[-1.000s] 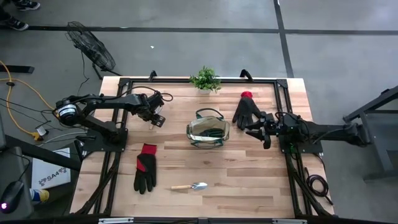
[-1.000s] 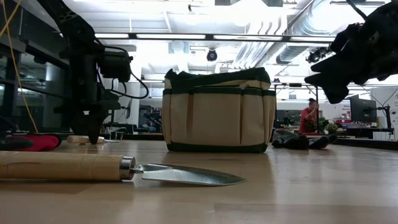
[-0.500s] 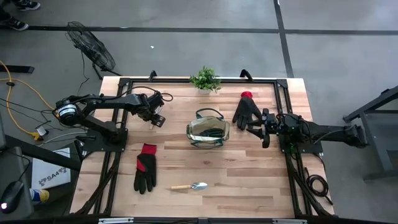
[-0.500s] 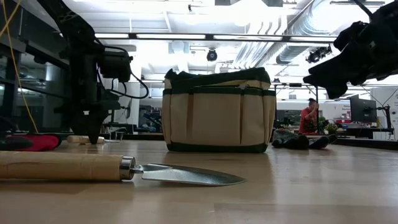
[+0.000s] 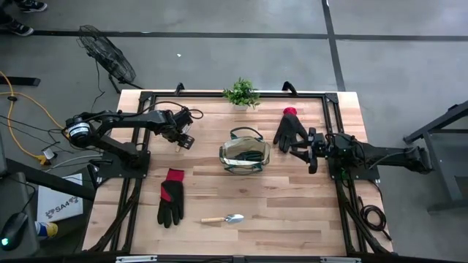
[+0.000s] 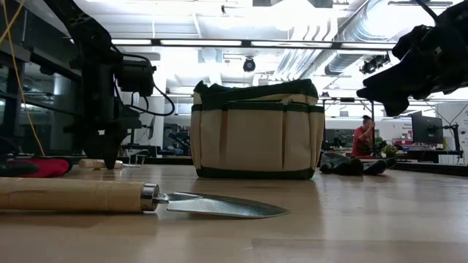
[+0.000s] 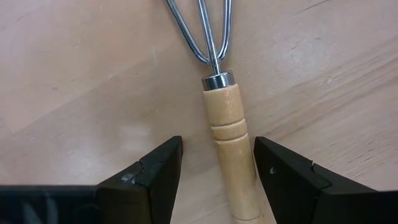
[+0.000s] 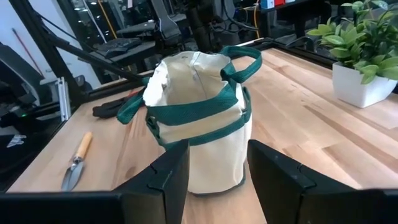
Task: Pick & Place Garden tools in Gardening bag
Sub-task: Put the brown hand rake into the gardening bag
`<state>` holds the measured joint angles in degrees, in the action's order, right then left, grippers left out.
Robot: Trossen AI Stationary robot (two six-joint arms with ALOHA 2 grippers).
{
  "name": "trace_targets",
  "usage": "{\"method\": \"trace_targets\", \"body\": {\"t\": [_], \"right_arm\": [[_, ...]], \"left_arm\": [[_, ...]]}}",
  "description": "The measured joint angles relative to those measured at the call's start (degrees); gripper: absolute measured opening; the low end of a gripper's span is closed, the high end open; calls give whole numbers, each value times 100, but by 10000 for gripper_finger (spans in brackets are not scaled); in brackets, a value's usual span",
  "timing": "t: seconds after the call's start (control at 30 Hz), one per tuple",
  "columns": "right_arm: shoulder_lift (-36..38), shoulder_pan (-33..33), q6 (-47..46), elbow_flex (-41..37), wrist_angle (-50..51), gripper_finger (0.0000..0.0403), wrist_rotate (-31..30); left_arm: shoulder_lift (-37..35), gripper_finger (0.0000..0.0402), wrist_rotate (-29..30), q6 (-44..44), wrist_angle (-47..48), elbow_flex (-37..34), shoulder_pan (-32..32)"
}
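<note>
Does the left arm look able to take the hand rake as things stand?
Probably yes. The left end effector hangs open over the hand rake, one finger on each side of the wooden handle, and nothing else lies near it on the table.

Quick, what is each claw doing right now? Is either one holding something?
Left gripper: open, fingers on either side of the rake handle, not gripping it.
Right gripper: open and empty, facing the bag.

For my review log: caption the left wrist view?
Open left gripper straddles the hand rake's wooden handle on the table.
</note>
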<state>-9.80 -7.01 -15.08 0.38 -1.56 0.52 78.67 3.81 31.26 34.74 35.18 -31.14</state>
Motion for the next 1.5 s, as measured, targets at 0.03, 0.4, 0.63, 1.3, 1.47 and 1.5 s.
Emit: {"method": "trace_targets", "body": {"t": [0.03, 0.4, 0.63, 1.3, 1.47, 1.5], "right_arm": [[0, 0, -1, 0, -3, 153, -25], [0, 0, -7, -2, -17, 153, -36], [0, 0, -7, -2, -22, 154, -38], [0, 0, -7, -7, -36, 154, -38], [0, 0, -7, -7, -37, 154, -38], [0, 0, -7, -7, -37, 154, -38]], "left_arm": [[0, 198, 0, -7, 2, 0, 0], [0, 164, -49, -104, 32, 2, 0], [0, 110, -58, -168, 27, 2, -2], [0, 72, -76, -409, 70, 4, 0], [0, 71, -55, -501, 72, 4, 2], [0, 71, -52, -537, 70, 4, 2]]}}
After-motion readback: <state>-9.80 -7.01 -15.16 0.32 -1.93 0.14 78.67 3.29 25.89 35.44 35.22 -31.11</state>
